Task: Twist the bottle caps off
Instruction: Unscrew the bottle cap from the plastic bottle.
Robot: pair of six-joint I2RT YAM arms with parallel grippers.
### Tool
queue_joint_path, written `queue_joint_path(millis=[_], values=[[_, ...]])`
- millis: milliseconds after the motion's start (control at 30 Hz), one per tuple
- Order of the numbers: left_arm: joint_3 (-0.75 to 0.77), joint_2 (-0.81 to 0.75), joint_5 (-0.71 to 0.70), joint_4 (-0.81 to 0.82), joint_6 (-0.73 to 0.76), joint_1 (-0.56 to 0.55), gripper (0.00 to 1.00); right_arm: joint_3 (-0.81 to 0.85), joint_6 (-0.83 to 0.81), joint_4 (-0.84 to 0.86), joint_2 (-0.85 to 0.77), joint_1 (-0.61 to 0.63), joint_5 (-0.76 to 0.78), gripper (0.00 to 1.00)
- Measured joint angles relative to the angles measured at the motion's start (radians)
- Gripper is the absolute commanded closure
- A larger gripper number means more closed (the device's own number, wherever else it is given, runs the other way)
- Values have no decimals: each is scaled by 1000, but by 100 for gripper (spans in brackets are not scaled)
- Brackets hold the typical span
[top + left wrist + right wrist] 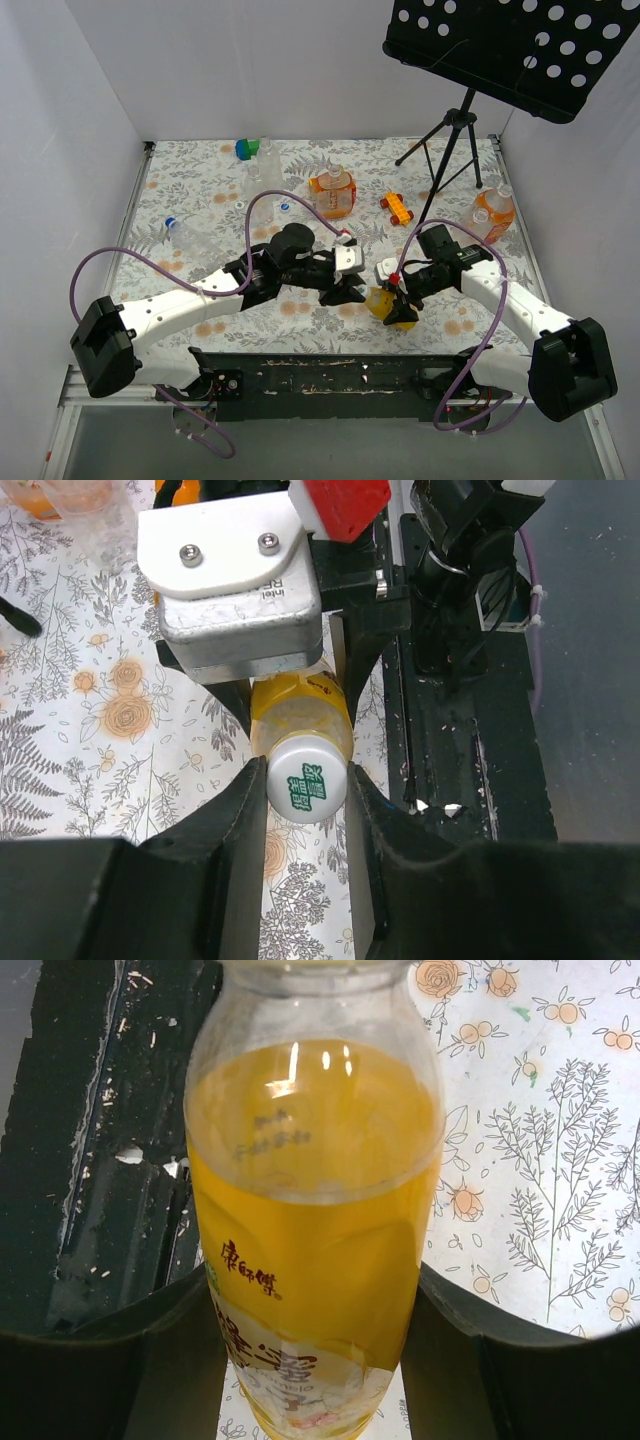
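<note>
Two grippers share one bottle, and the coming twist depends on how a single line runs between them. On the left, the left gripper (305, 805) is clenched on the white cap (307, 787), its jaws pressed to either side and the cap's printed top facing back toward that wrist. Straight ahead of those jaws, beyond the cap, lies the yellow-filled bottle (315, 1160). Its long axis continues the left tool's own reach, so a roll of that wrist would likely turn the cap squarely. Further right, the right gripper (312, 1300) grasps the bottle's labelled lower body between its jaws, apparently as the brace.
</note>
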Motion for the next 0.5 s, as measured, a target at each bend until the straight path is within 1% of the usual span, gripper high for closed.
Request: queue_joint_path(millis=[133,233,367,500], values=[[0,0,-21,4,-76,0,100,0,6,-7,3,0,-6,88],[1,-2,-63,8,-199,0,100,0,19,-11,3,0,-9,88],[-1,-20,-150,6,-449,-5,100,0,45,-14,3,0,-32,88],[-2,-55,-234,-35,-723,-9,100,0,56,-11,3,0,-59,88]])
